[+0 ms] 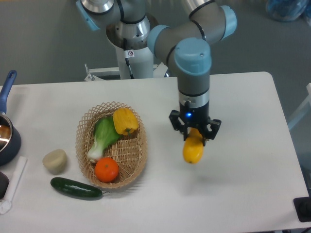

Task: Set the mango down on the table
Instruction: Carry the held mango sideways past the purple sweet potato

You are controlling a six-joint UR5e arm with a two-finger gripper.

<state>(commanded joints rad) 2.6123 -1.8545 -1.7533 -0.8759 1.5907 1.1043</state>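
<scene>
The mango is a smooth yellow-orange oval fruit. My gripper is shut on its upper end and holds it hanging, to the right of the wicker basket. The mango hangs well above the white table, not touching it; a soft shadow lies on the table below it to the right. The upper tip of the mango is hidden between the fingers.
The wicker basket holds a yellow bell pepper, a green leafy vegetable and an orange. A cucumber and a beige lump lie left of it. A blue pot is at the left edge.
</scene>
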